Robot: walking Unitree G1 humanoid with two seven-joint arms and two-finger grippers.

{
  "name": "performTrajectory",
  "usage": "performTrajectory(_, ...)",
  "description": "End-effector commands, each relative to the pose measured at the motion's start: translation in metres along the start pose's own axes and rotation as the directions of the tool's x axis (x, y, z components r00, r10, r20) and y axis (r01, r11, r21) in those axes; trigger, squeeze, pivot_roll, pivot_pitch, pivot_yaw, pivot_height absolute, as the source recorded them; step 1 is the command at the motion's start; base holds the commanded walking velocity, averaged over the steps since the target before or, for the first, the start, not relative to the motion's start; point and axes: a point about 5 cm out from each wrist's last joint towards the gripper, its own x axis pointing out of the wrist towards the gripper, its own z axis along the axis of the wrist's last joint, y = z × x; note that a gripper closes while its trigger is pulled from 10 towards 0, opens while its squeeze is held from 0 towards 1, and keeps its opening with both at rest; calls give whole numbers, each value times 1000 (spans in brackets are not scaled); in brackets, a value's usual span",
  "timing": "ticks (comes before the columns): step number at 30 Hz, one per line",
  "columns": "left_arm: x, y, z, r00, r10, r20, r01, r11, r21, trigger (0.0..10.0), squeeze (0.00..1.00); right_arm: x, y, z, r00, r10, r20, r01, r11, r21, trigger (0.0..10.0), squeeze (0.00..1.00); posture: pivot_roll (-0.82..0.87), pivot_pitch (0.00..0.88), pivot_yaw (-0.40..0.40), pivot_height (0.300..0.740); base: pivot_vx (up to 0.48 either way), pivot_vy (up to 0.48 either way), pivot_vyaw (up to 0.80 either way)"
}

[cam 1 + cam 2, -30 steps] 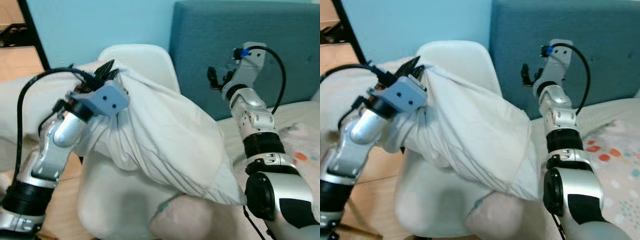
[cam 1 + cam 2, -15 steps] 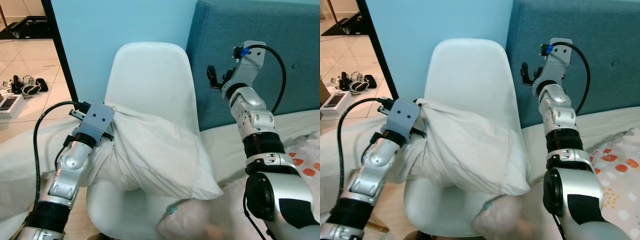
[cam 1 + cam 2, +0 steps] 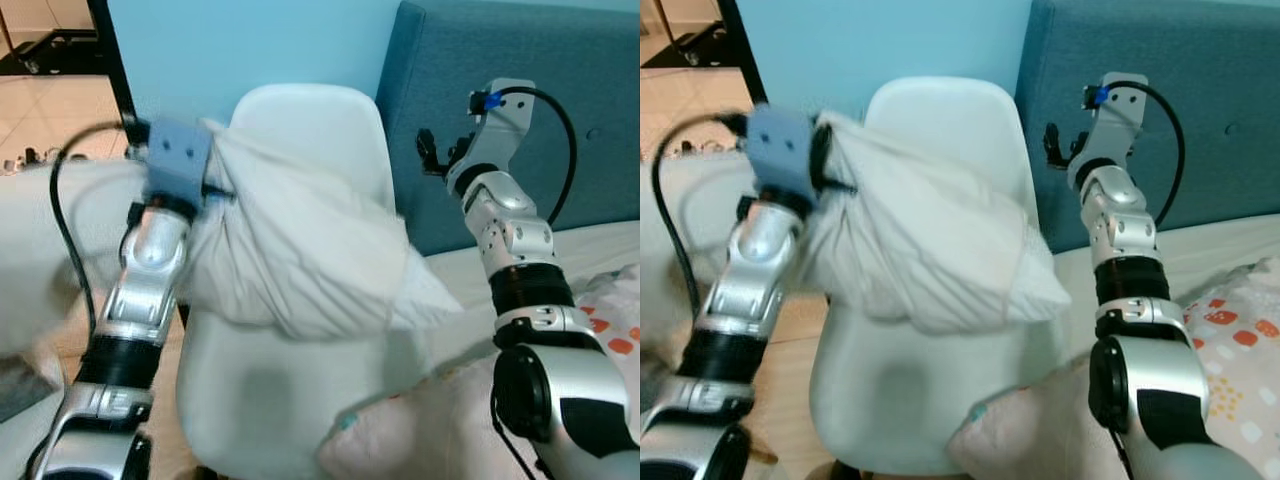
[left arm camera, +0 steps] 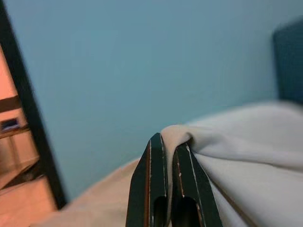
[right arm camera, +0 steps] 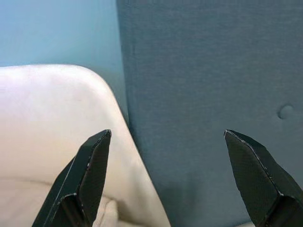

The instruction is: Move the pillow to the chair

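Observation:
A white pillow [image 3: 300, 250] hangs in front of the white chair [image 3: 320, 130], above its seat [image 3: 260, 400]. My left gripper [image 4: 169, 142] is shut on a bunched fold at the middle of the long pillow, level with the chair's backrest. One end of the pillow sags to the right over the seat. My right gripper [image 5: 165, 139] is open and empty, raised beside the chair's right edge in front of the blue headboard [image 3: 540, 120].
A bed with a white sheet [image 3: 455, 275] and a patterned pink pillow [image 3: 440, 430] lies at the right and front. A black frame post [image 3: 112, 60] stands by the light blue wall at the left. The other half of the long white pillow hangs behind my left arm.
My left gripper has shifted the pillow slightly, still at backrest height. The right arm has barely moved.

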Motion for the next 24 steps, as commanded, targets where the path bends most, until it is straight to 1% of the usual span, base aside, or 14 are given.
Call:
performTrajectory(1, 1, -15, 14, 997, -55, 61, 57, 997, -46, 0, 0, -2, -2, -3, 1000, -6, -11, 6, 1000, 4, 10000, 0, -5, 0, -55, 564, 0, 0, 0)
performTrajectory(2, 1, -15, 14, 997, -55, 61, 57, 997, -46, 0, 0, -2, -2, -3, 1000, -6, -11, 6, 1000, 4, 10000, 0, -5, 0, -55, 564, 0, 0, 0)
performTrajectory(4, -13, -38, 10, 990, -137, 41, 142, 981, -129, 0, 0, -4, -3, -5, 1000, -10, -17, 10, 1000, 6, 10000, 0, -12, 0, -52, 564, 0, 0, 0)
performTrajectory(7, -17, -44, 9, 988, -153, 37, 157, 974, -166, 0, 0, -5, -4, -6, 1000, -12, -20, 12, 1000, 5, 10000, 0, -13, 0, -52, 564, 0, 0, 0)
performTrajectory(9, -20, -54, 19, 984, -166, 60, 176, 945, -276, 0, 0, -5, -5, -6, 1000, -13, -22, 13, 1000, 3, 10000, 0, -17, 0, -50, 564, 0, 0, 0)
performTrajectory(10, -20, -54, 19, 984, -166, 60, 176, 945, -276, 0, 0, -5, -5, -6, 1000, -13, -22, 13, 1000, 3, 10000, 0, -17, 0, -50, 564, 0, 0, 0)
performTrajectory(12, -19, -60, 33, 984, -156, 91, 179, 905, -385, 0, 0, -5, -6, -4, 1000, -15, -21, 15, 1000, 0, 10000, 0, -18, 0, -49, 564, 0, 0, 0)
performTrajectory(14, -18, -63, 40, 983, -149, 107, 181, 886, -427, 0, 0, -5, -5, -4, 1000, -15, -21, 15, 1000, 0, 10000, 0, -20, 0, -46, 564, 0, 0, 0)
performTrajectory(16, -18, -63, 40, 983, -149, 107, 181, 886, -427, 0, 0, -5, -5, -4, 1000, -15, -21, 15, 1000, 0, 10000, 0, -20, 0, -46, 564, 0, 0, 0)
performTrajectory(18, -16, -67, 55, 981, -130, 143, 186, 838, -512, 0, 0, -5, -5, -3, 1000, -14, -17, 15, 1000, 2, 10000, 0, -15, 0, -42, 564, 0, 0, 0)
performTrajectory(19, -16, -67, 55, 981, -130, 143, 186, 838, -512, 0, 0, -5, -5, -3, 1000, -14, -17, 15, 1000, 2, 10000, 0, -15, 0, -42, 564, 0, 0, 0)
performTrajectory(20, -16, -68, 59, 980, -128, 152, 191, 819, -542, 0, 0, -5, -4, -3, 1000, -14, -16, 14, 1000, 4, 10000, 0, -15, 0, -41, 564, 0, 0, 0)
performTrajectory(23, -23, -74, 48, 979, -175, 102, 202, 818, -539, 0, 0, -6, -3, -4, 1000, -11, -18, 12, 1000, 6, 10000, 0, -17, 0, -36, 564, 0, 0, 0)
performTrajectory(24, -32, -77, 36, 976, -216, 40, 206, 837, -506, 2353, 0, -6, -2, -4, 1000, -11, -19, 11, 1000, 7, 10000, 0, -19, 0, -34, 564, 0, 0, 0)
